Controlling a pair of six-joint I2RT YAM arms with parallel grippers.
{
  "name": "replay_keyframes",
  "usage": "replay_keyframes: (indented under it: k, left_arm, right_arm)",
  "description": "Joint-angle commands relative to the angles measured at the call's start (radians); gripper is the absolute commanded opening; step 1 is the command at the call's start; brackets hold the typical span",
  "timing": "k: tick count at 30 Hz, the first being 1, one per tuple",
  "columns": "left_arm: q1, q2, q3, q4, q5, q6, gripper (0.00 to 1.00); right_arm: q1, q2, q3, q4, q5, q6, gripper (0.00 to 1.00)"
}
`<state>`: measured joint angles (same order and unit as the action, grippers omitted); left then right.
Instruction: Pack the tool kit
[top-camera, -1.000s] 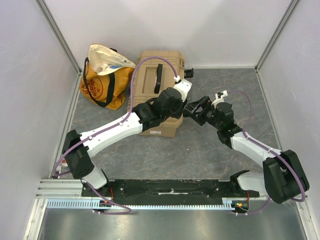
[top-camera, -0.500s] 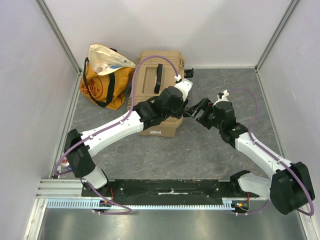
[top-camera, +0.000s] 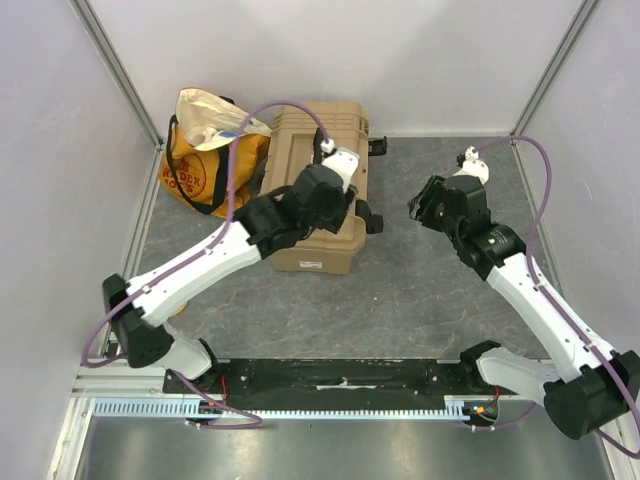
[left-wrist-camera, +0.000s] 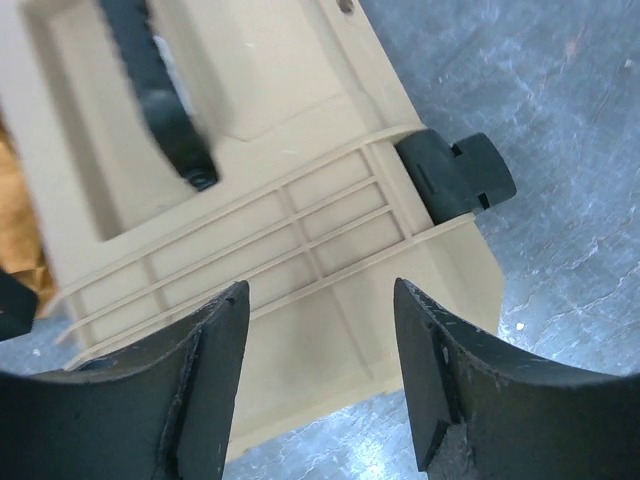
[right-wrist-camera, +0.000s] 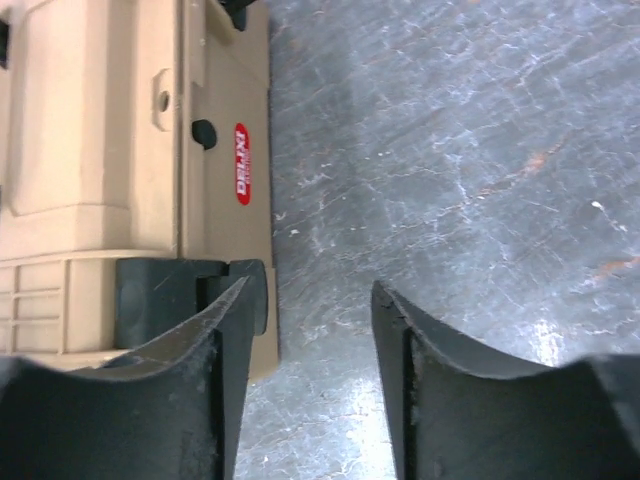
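Tan ribbed toolbox (top-camera: 350, 120) lies flat and closed, black handle (left-wrist-camera: 160, 100) folded down.

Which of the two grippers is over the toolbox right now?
The left gripper: it hangs above the tan toolbox lid, while the right gripper is beside it, over the grey table.

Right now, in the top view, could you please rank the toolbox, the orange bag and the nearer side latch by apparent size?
1. toolbox, partly covered by the left arm.
2. orange bag, somewhat smaller.
3. nearer side latch, by far the smallest.
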<state>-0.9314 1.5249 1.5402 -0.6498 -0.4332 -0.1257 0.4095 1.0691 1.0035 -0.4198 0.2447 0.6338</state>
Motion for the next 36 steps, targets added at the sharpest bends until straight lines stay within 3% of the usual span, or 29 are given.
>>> replay_keyframes:
  k: [1,5,12,19,27,36]
  left_arm:
    - [0.008,-0.141,-0.006,-0.014,-0.104,0.014,0.67]
    - [0.017,-0.164,-0.081,-0.017,-0.138,0.031,0.70]
    - [0.016,-0.125,-0.187,-0.021,-0.046,0.011,0.66]
    - [0.016,-0.103,-0.267,-0.014,0.063,-0.029,0.59]
    - [0.016,-0.123,-0.336,-0.004,0.236,-0.048,0.52]
    - [0.017,-0.095,-0.410,0.035,0.499,-0.100,0.42]
  right_arm:
    - [0.005,0.074,0.075,-0.105,0.074,-0.128,0.49]
    - [0.006,0.156,0.090,-0.093,0.041,-0.157,0.36]
    - [0.041,0.322,0.136,-0.060,-0.002,-0.186,0.16]
    - [0.084,0.465,0.208,-0.056,-0.016,-0.230,0.10]
    - [0.115,0.545,0.228,0.002,-0.148,-0.229,0.05]
    - [0.133,0.578,0.136,0.205,-0.294,-0.177,0.02]
